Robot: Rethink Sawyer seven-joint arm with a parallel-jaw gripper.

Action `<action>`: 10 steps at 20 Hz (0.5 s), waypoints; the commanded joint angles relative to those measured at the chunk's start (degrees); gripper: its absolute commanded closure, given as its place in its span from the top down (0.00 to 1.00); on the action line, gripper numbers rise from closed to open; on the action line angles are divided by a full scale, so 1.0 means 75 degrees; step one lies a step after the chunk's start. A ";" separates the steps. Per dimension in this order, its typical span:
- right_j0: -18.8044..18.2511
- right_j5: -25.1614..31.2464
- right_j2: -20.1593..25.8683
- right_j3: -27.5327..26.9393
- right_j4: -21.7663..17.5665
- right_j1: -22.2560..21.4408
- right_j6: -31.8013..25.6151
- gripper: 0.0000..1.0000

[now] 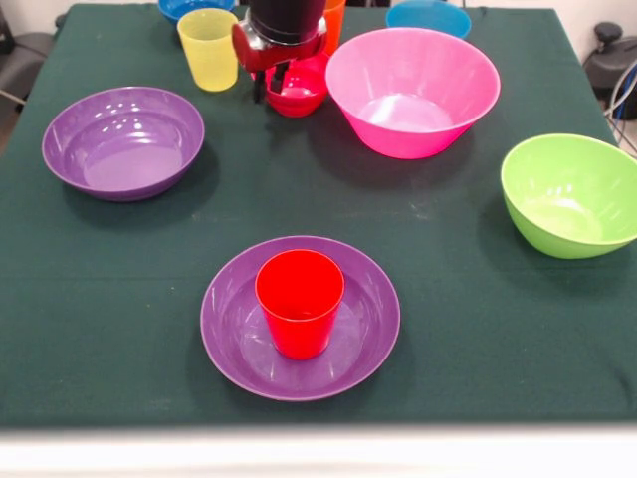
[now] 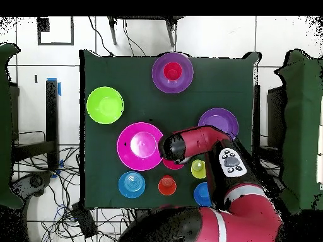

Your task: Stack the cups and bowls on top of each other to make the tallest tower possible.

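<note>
Room first: white tiled floor around the table, cables trailing at the edges in the overhead view, dark chairs either side. The table carries a dark green cloth (image 1: 448, 329), matte and slightly textured, which I judge gives the glossy plastic some grip against sliding. Largest piece is the big pink plastic bowl (image 1: 412, 90), upright at the far side; then the big lime green plastic bowl (image 1: 572, 194) at the table's edge, well apart from the rest; then a wide shallow purple plastic bowl (image 1: 122, 141), empty. The tower so far is a second wide purple plastic bowl (image 1: 300, 319) near the front edge with a red plastic tumbler (image 1: 300, 302) standing upright in its middle, mouth up. A yellow plastic tumbler (image 1: 209, 48) stands near the arm; an orange plastic tumbler (image 2: 166, 185), a light blue bowl (image 2: 131, 184) and a dark blue bowl (image 2: 202, 194) sit nearest the base. My gripper (image 1: 286, 82) hangs right over the small crimson plastic bowl (image 1: 299, 92), fingers down at its rim; I cannot tell how far apart they stand or whether they have it. All pieces look light, stiff and slick, so I would pinch across a rim wall, not the curved outside.
</note>
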 commanded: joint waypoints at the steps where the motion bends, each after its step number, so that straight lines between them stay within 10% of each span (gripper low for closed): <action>1: 0.0424 0.0443 0.0140 -0.0788 0.0052 -0.0448 0.0306 0.00; 6: 0.0324 0.2941 0.0413 -0.1852 0.0479 -0.0860 -0.1160 0.00; 10: 0.0260 0.3518 0.0627 -0.2332 0.0366 -0.0848 -0.1560 0.00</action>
